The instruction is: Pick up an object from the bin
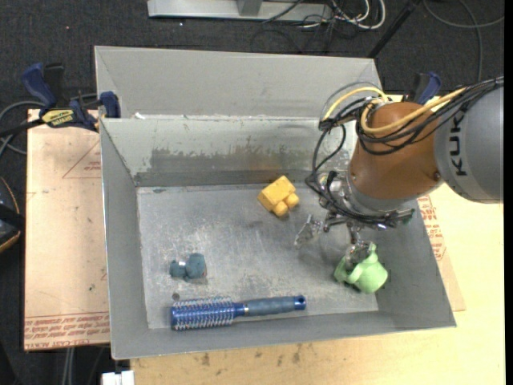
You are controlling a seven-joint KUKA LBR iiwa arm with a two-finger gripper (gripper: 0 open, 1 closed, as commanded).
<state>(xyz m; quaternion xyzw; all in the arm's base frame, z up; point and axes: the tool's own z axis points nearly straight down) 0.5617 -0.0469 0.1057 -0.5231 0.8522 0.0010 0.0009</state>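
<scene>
My gripper [333, 239] hangs low over the right part of the bin floor, below the orange wrist cover. Its fingers stand apart, open, with bare floor between them. The left fingertip [307, 232] is near the floor, right of the bin's middle. The right fingertip [357, 247] is at the top of a light green lumpy toy [365, 273], which lies at the right front of the bin; I cannot tell if they touch. A yellow block [278, 196] lies up and to the left of the gripper, near the back wall.
A blue hairbrush [236, 309] lies along the front wall, bristles to the left. A small grey-blue lump [188, 267] sits at the left front. The arm comes in over the right rim, with cables looping above the wrist cover.
</scene>
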